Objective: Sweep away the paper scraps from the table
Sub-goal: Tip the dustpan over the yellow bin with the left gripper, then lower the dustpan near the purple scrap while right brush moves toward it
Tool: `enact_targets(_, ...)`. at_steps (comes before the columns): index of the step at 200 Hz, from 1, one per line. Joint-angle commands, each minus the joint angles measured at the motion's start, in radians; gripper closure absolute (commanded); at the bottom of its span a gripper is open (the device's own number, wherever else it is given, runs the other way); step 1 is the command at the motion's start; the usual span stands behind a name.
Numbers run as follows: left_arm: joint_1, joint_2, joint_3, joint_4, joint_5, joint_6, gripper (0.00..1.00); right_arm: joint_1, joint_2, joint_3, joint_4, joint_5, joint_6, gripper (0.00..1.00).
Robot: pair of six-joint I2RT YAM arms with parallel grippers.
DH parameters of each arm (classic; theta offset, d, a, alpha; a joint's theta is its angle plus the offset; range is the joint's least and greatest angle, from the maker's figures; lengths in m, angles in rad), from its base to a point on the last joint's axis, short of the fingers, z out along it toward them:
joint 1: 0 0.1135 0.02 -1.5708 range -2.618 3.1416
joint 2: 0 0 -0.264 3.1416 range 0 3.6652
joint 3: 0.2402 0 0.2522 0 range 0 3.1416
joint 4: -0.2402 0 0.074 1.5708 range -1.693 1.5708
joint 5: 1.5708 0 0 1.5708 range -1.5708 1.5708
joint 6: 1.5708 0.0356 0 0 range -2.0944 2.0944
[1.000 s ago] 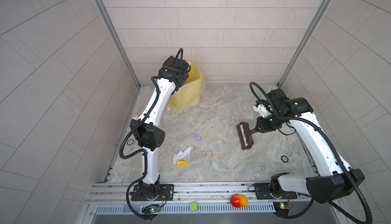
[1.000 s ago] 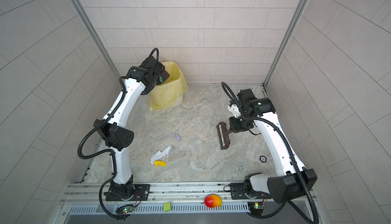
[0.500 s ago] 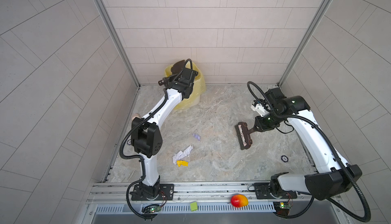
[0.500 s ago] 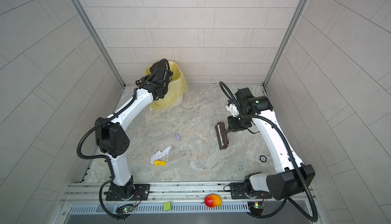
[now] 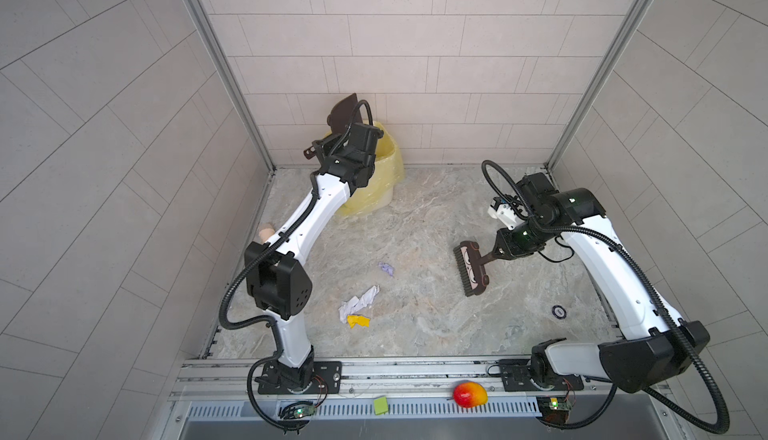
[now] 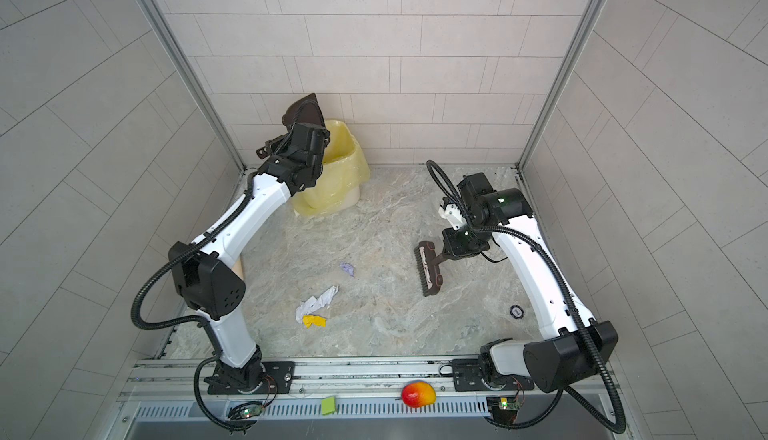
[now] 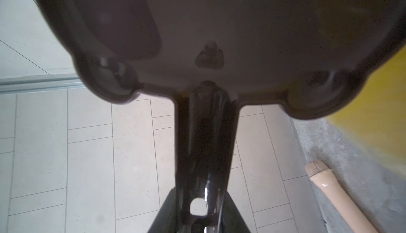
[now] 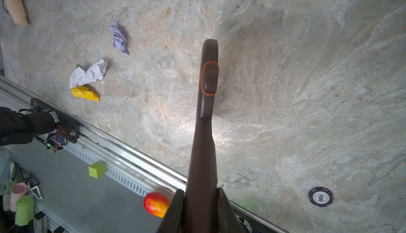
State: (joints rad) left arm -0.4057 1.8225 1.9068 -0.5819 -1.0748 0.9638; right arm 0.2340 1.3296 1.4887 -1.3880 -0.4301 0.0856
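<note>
1. The left gripper (image 7: 198, 212) is clamped on the handle of a dark brown plastic dustpan (image 5: 344, 116). It holds the dustpan raised over a white bin lined with a yellow plastic bag (image 5: 384, 168) in the far left corner.
2. Three crumpled paper scraps (image 5: 358, 301) lie on the grey-beige marble-patterned table (image 5: 415, 218), well apart from that gripper and nearer the front rail. The lavender scrap (image 5: 386, 269) lies by itself. The white scrap (image 5: 360, 297) and the yellow scrap (image 5: 358, 321) lie just beside each other.
3. To the right of the scraps and clear of them is the bristle head of a dark brown hand brush (image 5: 469, 267).
4. The right gripper (image 8: 200, 210) is closed tight on the brush handle, and the scraps are off to its left in both top views.
</note>
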Motion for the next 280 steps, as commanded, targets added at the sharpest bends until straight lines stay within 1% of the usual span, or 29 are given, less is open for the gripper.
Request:
enact_targets(1,-0.014,-0.104,0.064,-0.213,0.088,-0.313,1.00,0.045,-0.030,-0.023,0.095,-0.098,0.081,1.00)
enact_targets(21,-0.028,-0.204,0.002,-0.251,0.195,-0.457,1.00,0.121,-0.042,-0.062,0.234,-0.139,0.190,1.00)
enact_targets(45,-0.035,-0.337,-0.084,-0.291,0.362,-0.623,1.00,0.200,-0.024,-0.069,0.372,-0.140,0.316,1.00)
enact_targets(61,-0.040,-0.400,-0.130,-0.330,0.436,-0.702,1.00,0.236,0.006,-0.057,0.446,-0.141,0.388,1.00)
enact_targets(94,-0.062,-0.493,-0.243,-0.394,0.518,-0.806,1.00,0.310,0.080,-0.022,0.569,-0.153,0.491,1.00)
enact_targets(107,-0.064,-0.529,-0.295,-0.408,0.560,-0.854,1.00,0.343,0.116,-0.010,0.610,-0.139,0.524,1.00)
enact_targets(136,-0.076,-0.593,-0.429,-0.413,0.691,-0.951,1.00,0.399,0.189,0.031,0.684,-0.087,0.589,1.00)
enact_targets(165,-0.082,-0.636,-0.554,-0.409,0.838,-1.019,1.00,0.415,0.252,0.076,0.696,-0.034,0.633,1.00)
enact_targets(186,-0.085,-0.682,-0.640,-0.394,0.889,-1.063,1.00,0.416,0.285,0.083,0.707,-0.020,0.656,1.00)
enact_targets(204,-0.087,-0.716,-0.685,-0.403,0.889,-1.073,1.00,0.419,0.307,0.076,0.722,-0.013,0.673,1.00)
enact_targets(234,-0.087,-0.743,-0.703,-0.435,0.874,-1.066,1.00,0.423,0.324,0.053,0.731,0.006,0.690,1.00)
enact_targets(280,-0.087,-0.740,-0.718,-0.440,0.884,-1.064,1.00,0.417,0.308,0.031,0.664,0.036,0.658,1.00)
